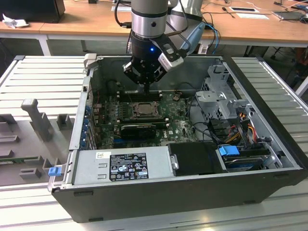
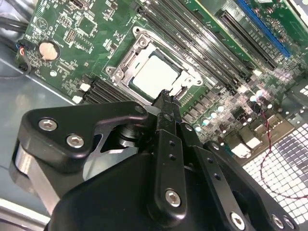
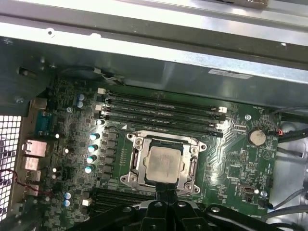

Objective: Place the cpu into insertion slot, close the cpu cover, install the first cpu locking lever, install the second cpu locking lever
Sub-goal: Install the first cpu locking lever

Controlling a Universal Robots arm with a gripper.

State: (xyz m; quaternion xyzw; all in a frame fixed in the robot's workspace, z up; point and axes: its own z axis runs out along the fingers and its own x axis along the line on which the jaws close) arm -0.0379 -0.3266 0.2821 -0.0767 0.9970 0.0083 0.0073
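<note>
The gripper (image 1: 145, 90) hangs inside the open computer case (image 1: 159, 199), its jaws pressed together on nothing. In the exterior view its tip sits at twelve o'clock from the socket (image 1: 127, 113) on the green board (image 1: 180, 126). The chip (image 3: 163, 162) lies in that socket, with the metal cover (image 3: 136, 164) folded flat around it. In both wrist views the tip overlaps the cover's edge, though it hovers above without touching.
</note>
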